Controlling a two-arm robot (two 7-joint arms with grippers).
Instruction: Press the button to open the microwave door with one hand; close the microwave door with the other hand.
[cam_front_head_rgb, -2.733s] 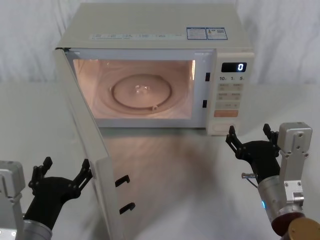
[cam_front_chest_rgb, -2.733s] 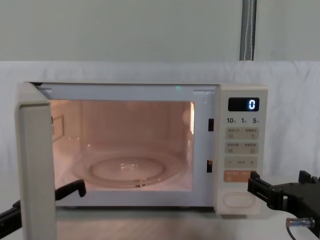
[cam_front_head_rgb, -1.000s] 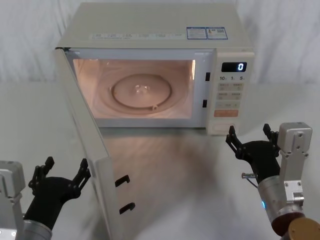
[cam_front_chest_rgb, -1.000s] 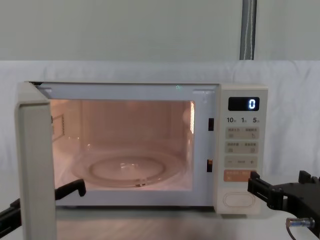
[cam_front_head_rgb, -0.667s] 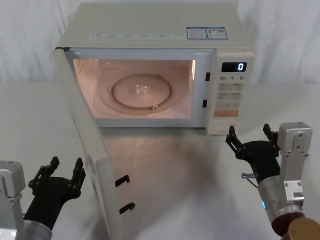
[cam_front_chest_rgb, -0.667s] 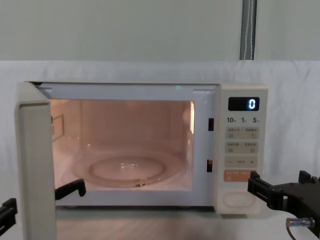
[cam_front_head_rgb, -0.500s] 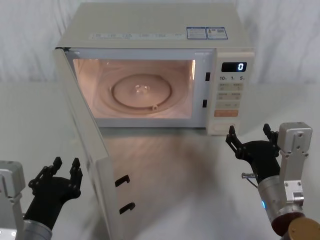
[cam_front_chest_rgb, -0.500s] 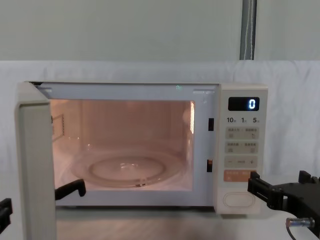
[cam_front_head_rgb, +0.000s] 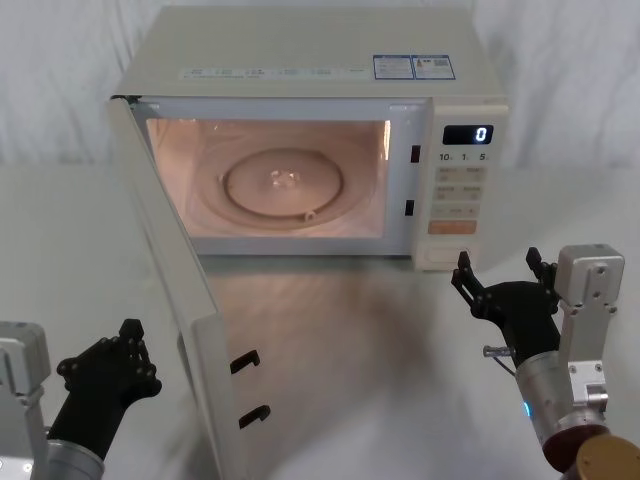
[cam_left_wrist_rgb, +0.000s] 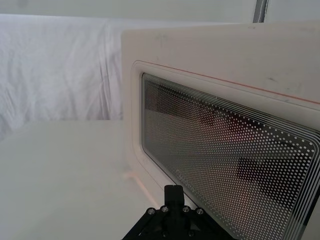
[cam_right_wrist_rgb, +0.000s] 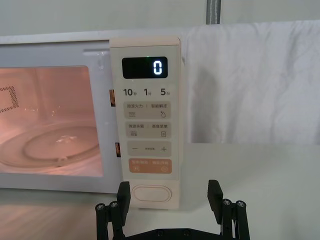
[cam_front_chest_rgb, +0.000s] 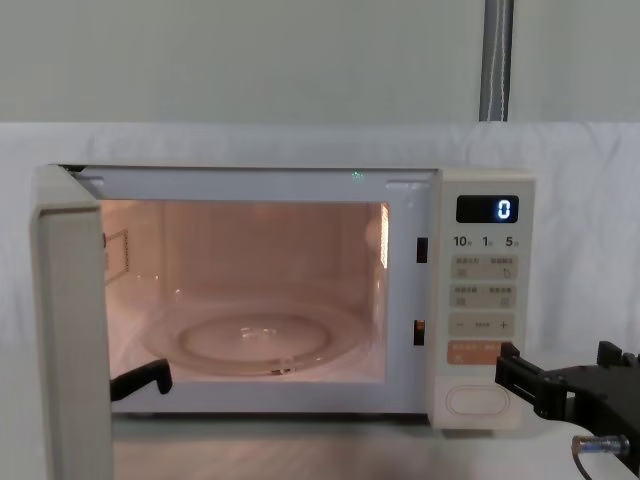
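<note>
Left gripper (cam_front_head_rgb: 125, 345) has drawn its fingers together beside the open door (cam_front_head_rgb: 170, 280), ready to push; right gripper (cam_front_head_rgb: 497, 280) stays spread.

Cream Midea microwave (cam_front_head_rgb: 300, 60) standing square on the tabletop, cavity lit orange, with a round glass turntable (cam_front_head_rgb: 283, 180) inside. The microwave door (cam_front_head_rgb: 175, 270), a cream panel hinged at the left, is swung wide open toward the viewer; its dotted dark window (cam_left_wrist_rgb: 225, 160) faces away from the cavity and two black latch hooks project from its free edge. On the right-hand keypad panel the display reads 0; the button (cam_right_wrist_rgb: 150, 192), a wide oval cream key, sits lowest, beneath the orange key.
</note>
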